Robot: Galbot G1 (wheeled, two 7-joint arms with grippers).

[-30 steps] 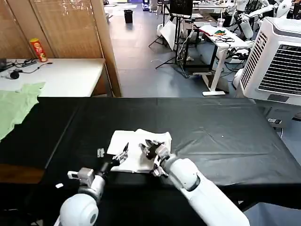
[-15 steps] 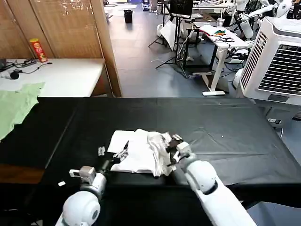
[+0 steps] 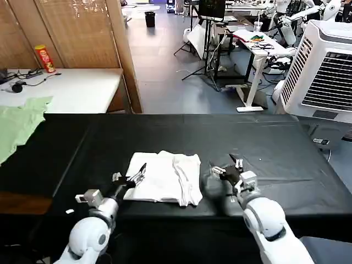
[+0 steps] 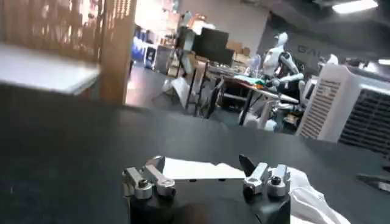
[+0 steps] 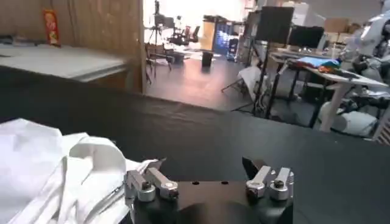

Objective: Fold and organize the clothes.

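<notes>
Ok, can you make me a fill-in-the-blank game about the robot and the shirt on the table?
1. The white T-shirt lies on a table with a ____ cover.
2. The right gripper, beside the shirt, has its fingers ____.
3. The left gripper is at the shirt's ____ edge, fingers open.
4. The garment at the table's far left is pale ____.

Missing words: black; open; left; green

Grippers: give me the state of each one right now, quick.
Left gripper: open, holding nothing, at the left edge of the folded white cotton T-shirt.
Right gripper: open, holding nothing, above the black table just right of the shirt.
</notes>
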